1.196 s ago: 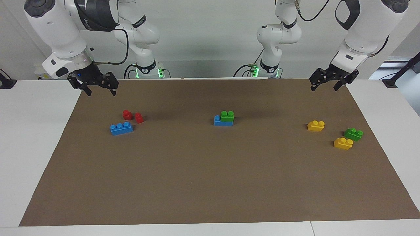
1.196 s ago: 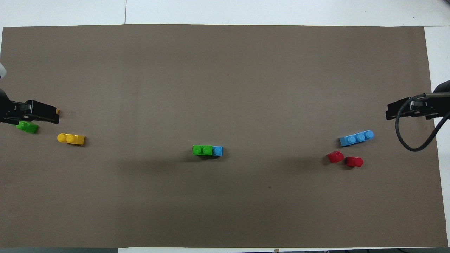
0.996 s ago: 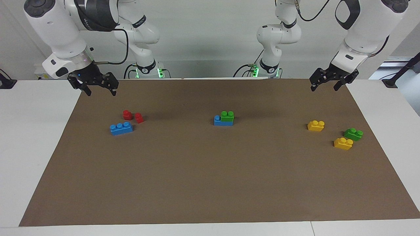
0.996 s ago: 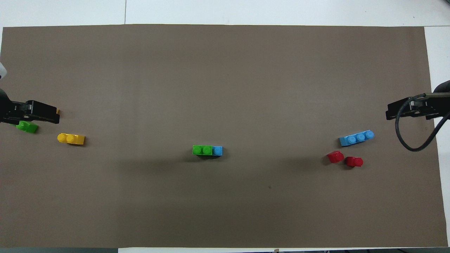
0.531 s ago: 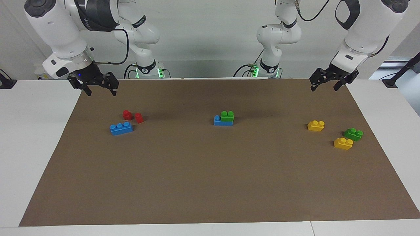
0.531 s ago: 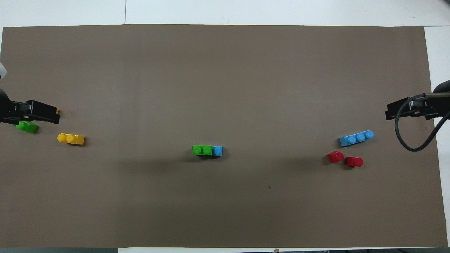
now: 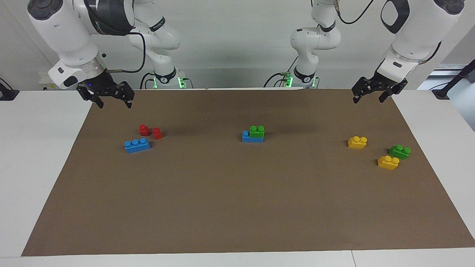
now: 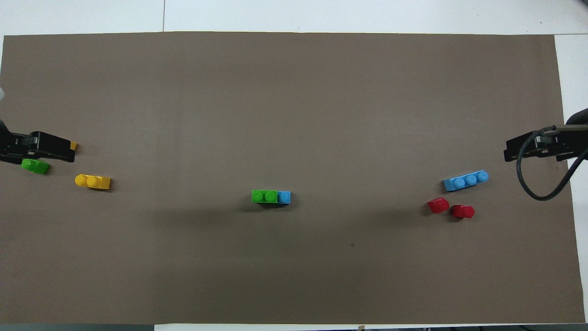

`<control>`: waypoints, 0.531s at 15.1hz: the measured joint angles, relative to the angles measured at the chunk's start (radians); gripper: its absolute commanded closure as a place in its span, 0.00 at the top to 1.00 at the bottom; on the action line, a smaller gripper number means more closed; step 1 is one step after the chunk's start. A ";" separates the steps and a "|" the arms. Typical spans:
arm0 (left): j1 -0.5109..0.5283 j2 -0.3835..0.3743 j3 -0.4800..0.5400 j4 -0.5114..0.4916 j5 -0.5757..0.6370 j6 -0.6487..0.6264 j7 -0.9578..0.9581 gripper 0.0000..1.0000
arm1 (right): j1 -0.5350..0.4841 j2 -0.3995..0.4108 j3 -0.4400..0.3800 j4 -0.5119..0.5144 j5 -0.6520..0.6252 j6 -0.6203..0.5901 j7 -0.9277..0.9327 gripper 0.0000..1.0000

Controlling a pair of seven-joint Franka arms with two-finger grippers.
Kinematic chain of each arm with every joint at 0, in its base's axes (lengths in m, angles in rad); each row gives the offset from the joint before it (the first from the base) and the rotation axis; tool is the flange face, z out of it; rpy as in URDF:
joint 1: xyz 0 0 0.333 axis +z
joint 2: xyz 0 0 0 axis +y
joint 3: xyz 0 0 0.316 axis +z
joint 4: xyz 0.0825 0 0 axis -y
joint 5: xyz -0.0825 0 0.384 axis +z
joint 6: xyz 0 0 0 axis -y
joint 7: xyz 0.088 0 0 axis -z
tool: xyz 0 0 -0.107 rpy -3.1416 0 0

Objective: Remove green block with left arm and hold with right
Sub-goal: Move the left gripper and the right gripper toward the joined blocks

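Two tools are in view, both empty, with jaws spread wide.

Facing view: the left tool [image 7: 373, 97] hangs above the mat's [image 7: 237, 207] corner at the left arm's end, its forearm sloping down from a raised elbow, fingers pointing down. The right tool [image 7: 110, 101] hangs likewise above the matching corner at the right arm's end. The green block [image 7: 257, 131] sits pressed onto a blue brick [image 7: 248, 137] about midway between the two tools, well apart from each. A second green brick [image 7: 399, 151] lies loose, below and close to the left tool, beside two yellow bricks [image 7: 357, 142]. Risk, in my judgement: the left tool takes this nearer loose brick instead, since the two look alike. A further risk: if the right tool does not clamp the blue base first, the whole stack lifts or tips.

Overhead view: the left tool [image 8: 43, 146] partly covers the loose green brick and one yellow brick; being raised, it touches neither. The right tool [image 8: 528, 148] stands over the mat just past a separate blue brick [image 8: 466, 180] and two red pieces [image 8: 438, 205]. The stack lies central on the bench [image 8: 321, 14].
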 measured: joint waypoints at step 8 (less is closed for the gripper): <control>0.000 -0.002 0.000 -0.005 0.000 -0.005 0.000 1.00 | 0.088 -0.004 0.018 -0.050 0.111 0.060 0.750 1.00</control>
